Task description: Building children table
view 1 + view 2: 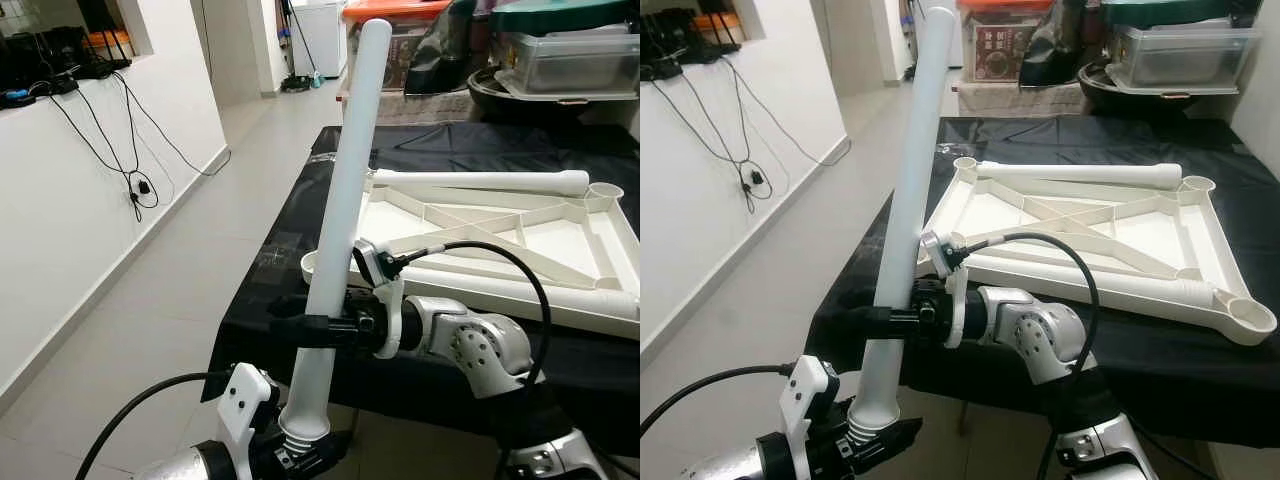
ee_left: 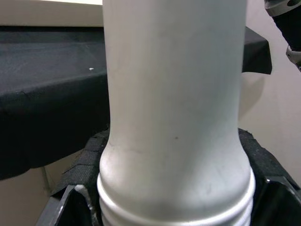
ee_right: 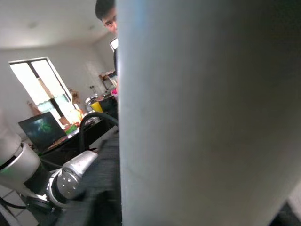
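Both grippers clamp one white table leg (image 1: 345,170), held nearly upright beside the black-covered table (image 1: 1160,350): left gripper (image 1: 300,445) at its threaded base, right gripper (image 1: 315,328) apparently mid-shaft (fingers partly hidden). The upturned tabletop (image 1: 1090,235) lies there.

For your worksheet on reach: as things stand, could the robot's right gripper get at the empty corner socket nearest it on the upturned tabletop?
Probably not yet: the right gripper is clamped on the white leg, so the socket close beside it stays out of its use.

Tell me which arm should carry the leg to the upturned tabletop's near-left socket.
Probably right: the right gripper clamps the table leg mid-shaft beside the tabletop. The left gripper grips its threaded bottom end, farther away.
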Robot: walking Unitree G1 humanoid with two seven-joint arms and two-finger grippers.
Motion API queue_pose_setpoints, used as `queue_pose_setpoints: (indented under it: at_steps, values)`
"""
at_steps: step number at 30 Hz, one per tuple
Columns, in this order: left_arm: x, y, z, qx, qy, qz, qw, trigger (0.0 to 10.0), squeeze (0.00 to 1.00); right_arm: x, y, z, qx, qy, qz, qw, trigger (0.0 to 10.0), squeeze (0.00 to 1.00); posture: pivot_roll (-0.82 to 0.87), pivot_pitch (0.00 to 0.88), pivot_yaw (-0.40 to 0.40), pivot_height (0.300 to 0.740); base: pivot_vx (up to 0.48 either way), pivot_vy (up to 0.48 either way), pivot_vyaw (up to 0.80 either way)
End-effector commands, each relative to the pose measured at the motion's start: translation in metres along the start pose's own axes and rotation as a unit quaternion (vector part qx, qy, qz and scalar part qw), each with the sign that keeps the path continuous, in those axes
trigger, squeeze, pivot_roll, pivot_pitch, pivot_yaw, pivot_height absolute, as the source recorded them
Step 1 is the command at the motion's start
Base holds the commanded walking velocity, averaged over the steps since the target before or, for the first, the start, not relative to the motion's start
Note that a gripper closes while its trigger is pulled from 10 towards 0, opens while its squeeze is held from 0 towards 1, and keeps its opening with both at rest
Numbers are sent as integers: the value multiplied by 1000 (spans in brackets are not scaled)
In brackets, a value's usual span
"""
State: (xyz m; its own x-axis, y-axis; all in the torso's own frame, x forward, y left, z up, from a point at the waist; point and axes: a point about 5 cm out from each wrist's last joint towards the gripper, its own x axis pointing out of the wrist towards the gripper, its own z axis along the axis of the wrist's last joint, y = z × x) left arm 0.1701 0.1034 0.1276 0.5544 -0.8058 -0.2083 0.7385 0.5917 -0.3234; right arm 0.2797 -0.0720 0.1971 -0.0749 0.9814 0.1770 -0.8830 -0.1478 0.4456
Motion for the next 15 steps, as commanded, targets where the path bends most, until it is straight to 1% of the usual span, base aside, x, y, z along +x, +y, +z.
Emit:
queue_pose_setpoints:
  at_steps: [1,8,13,14,15]
  values:
    - [-1,-3,0,5,1,-13,1000,10000,0,6,4,-1,-7,11,15,1000,0,0,-3,26,51,740,0,0,0]
    - [-1,-2,-1,5,3,-9,1000,10000,0,6,4,-1,-9,13,18,1000,0,0,-3,26,51,740,0,0,0]
    - [-1,0,-5,4,15,7,1000,10000,0,6,5,-2,-7,12,21,1000,0,0,-7,18,52,740,0,0,0]
    - [0,1,-6,-2,18,13,1000,10000,1000,6,5,-2,-7,12,21,1000,0,0,-7,18,52,740,0,0,0]
    - [0,1,-6,-5,16,14,1000,10000,1000,6,5,-1,-8,11,20,1000,0,0,-8,12,50,740,0,0,0]
